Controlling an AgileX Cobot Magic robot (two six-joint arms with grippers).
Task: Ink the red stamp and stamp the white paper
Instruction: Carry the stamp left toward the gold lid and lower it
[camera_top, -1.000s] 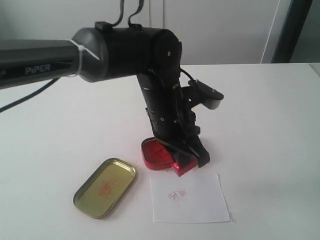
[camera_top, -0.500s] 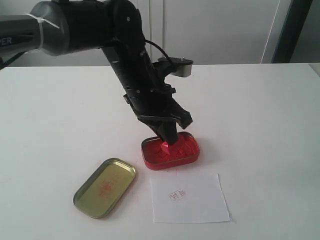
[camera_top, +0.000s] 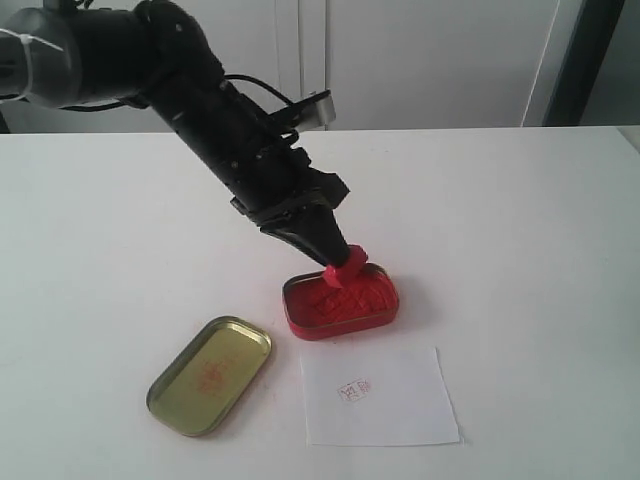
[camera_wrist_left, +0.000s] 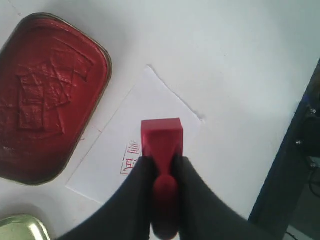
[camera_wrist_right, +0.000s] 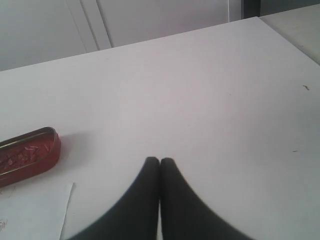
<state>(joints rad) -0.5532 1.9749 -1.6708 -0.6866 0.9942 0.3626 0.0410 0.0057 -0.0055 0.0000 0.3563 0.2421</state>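
My left gripper (camera_top: 333, 256) is shut on the red stamp (camera_top: 346, 268), holding it tilted well above the table, at the far part of the open red ink tin (camera_top: 340, 302) as the exterior view shows it. In the left wrist view both black fingers clamp the stamp's handle (camera_wrist_left: 161, 190), with the square base (camera_wrist_left: 161, 136) pointing outward past the gripper (camera_wrist_left: 162, 165). The white paper (camera_top: 392, 400) lies in front of the tin and carries a small red print (camera_top: 353, 390). The tin (camera_wrist_left: 47, 95) and paper (camera_wrist_left: 145, 102) show below the stamp. My right gripper (camera_wrist_right: 160, 161) is shut on nothing, well above the bare table.
The gold tin lid (camera_top: 210, 374) lies open side up, left of the paper, with a red smear inside. The white table (camera_top: 520, 250) runs to a far edge by a wall. The right wrist view catches the tin (camera_wrist_right: 27, 154) and a paper corner (camera_wrist_right: 35, 212).
The left arm swung back and to the left. The stamp went from the tin's front edge by the paper, up across above the ink, and now shows raised at the tin's far side.
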